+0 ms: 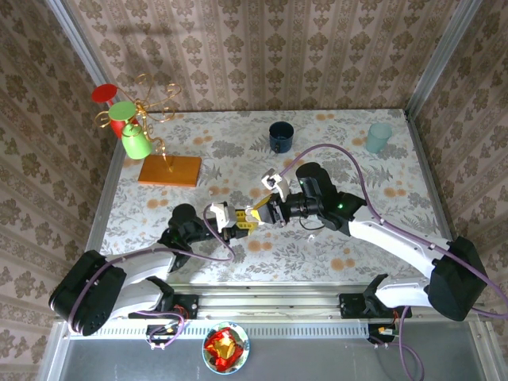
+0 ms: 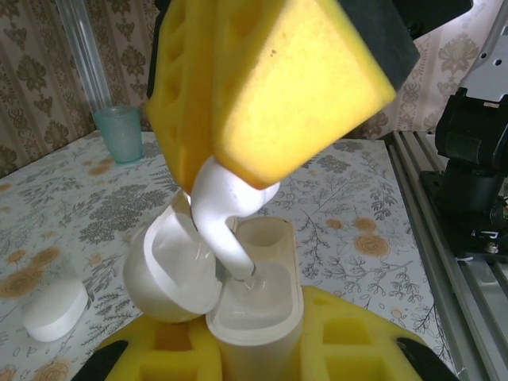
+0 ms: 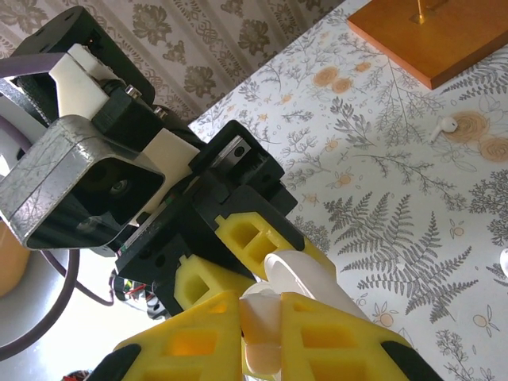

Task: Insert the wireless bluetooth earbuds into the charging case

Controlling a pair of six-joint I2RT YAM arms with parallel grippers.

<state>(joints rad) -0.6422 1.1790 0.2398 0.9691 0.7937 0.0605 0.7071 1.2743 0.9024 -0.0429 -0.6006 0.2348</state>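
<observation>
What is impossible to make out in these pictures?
Left wrist view: the right gripper hides the top of the earbud; how deep its stem sits in the charging case is unclear.
Right wrist view: its fingers hide the case's slots.
Top view: earbud too small to pick out.

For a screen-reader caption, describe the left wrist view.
A white earbud, pinched in the right gripper, points stem-down into the open charging case that the left gripper holds from below. A teal cup and a second white case sit on the floral table.
</observation>
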